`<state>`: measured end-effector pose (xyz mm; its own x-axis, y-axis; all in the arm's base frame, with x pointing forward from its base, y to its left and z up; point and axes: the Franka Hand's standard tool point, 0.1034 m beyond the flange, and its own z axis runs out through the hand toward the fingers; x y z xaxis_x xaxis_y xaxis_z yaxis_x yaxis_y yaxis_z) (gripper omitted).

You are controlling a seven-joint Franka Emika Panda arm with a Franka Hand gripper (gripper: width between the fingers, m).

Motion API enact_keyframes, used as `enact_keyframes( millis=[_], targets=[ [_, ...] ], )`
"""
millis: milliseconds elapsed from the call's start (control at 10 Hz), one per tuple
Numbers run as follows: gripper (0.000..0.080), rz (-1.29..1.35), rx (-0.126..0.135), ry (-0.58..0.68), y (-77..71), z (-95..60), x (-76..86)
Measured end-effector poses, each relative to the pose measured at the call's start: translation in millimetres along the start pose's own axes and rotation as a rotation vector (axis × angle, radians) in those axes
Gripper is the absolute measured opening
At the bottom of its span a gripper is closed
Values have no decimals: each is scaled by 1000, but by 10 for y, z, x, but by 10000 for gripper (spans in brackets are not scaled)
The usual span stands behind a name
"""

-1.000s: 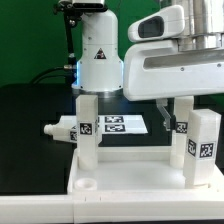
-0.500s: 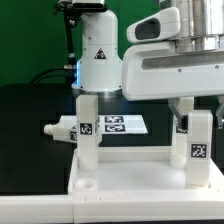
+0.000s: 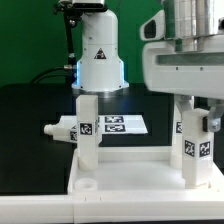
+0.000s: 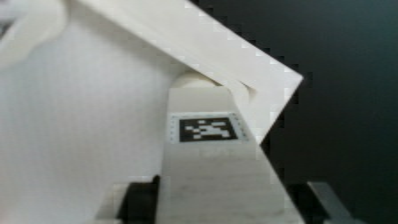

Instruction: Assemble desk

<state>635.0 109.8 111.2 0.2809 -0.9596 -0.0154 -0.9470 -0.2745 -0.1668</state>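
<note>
Pincer clenched on the upright leg — long axis running 12 to 6, straight below it (exterior view) — over the tabletop's 4 o'clock corner.

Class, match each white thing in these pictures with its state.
Things:
1. white blocky plastic leg on the tray, exterior view's left
2. white plastic leg off the tray
3. front white leg, exterior view's right
4. thin marker board

States:
a. flat, carrying several tags
b. between the fingers
c. upright, untouched
d. lying on its side

Pairs: 1-c; 2-d; 3-b; 4-a
</note>
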Motion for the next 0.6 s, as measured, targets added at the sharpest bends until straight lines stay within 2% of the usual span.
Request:
enact_keyframes(
  millis=[100, 200, 300, 400, 500, 600],
  targets=[
    [285, 113, -3, -14, 5, -7, -2],
    [285, 185, -19, -27, -11, -26, -9],
    [285, 193, -20, -26, -3, -13, -13],
    [340, 176, -20, -26, -2, -12, -14],
    [340, 78, -21, -25, 1, -8, -25],
    [476, -114, -22, -26, -1, -6, -57]
  ],
)
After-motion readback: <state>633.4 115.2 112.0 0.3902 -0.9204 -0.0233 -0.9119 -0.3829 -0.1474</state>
